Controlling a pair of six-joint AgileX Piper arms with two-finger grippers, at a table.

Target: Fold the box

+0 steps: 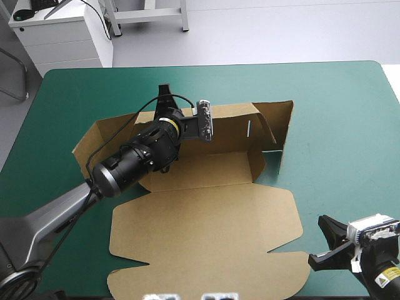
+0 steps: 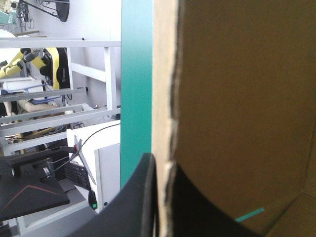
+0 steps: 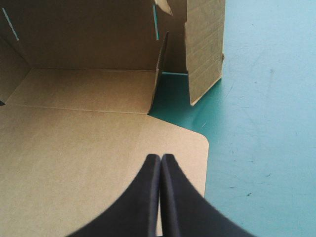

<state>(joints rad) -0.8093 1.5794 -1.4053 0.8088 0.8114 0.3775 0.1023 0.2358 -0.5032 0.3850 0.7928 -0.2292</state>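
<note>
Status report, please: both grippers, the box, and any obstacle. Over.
Left gripper shut on the box, at its raised far wall. Right gripper shut, holding nothing, by the flat lid's right edge. No obstacle seen.

One brown box, ahead of the right claw and gripped by the left claw; two claws; one teal-green surface.

The high view looks steeply down from above on the whole brown cardboard box and the teal-green table cover around it. The left wrist view is pressed close against the box's raised far wall, looking along it. The right wrist view sits low at the box's near right corner, facing those same raised walls.
</note>
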